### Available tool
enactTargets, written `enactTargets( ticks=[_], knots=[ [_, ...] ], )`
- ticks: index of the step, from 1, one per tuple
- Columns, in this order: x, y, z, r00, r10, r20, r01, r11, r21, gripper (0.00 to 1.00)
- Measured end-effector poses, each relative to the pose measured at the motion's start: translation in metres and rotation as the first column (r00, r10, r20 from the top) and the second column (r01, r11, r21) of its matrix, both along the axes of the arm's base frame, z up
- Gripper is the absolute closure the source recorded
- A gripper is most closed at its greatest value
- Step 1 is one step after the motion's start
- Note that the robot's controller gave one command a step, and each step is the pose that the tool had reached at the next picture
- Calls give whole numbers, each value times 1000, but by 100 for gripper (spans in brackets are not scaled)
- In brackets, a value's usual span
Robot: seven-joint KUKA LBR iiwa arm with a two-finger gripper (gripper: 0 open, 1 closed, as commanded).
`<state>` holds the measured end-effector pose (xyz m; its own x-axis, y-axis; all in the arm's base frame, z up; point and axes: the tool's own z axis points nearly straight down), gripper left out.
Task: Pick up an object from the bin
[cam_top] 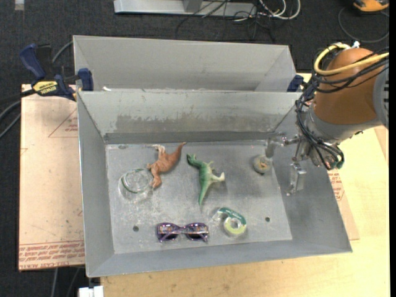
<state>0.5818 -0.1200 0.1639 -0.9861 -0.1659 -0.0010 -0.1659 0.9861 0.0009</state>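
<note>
Six things lie loose in the bin [93,184]. The pincer [283,169] hangs wide and empty by the right wall, just beside a tan lump [261,164]. Likely the approach step: next, centre over the lump and descend.

Tool [284,164], seemingly spread, beside tan lump [262,164].

You have dark carpet floor [43,23] all round, loose cables [275,4] trailing at the top; pale metal stand base [179,2] beside them
</note>
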Motion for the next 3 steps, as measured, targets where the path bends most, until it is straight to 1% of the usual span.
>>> enactTargets(
  ticks=[1,2,3],
  knots=[
    [5,11,-34,1000,8,2,-8,1000,1,0],
    [54,5,-33,999,52,8,-52,999,-1,0],
    [59,-15,-69,992,130,4,-130,992,1,0]
  ],
)
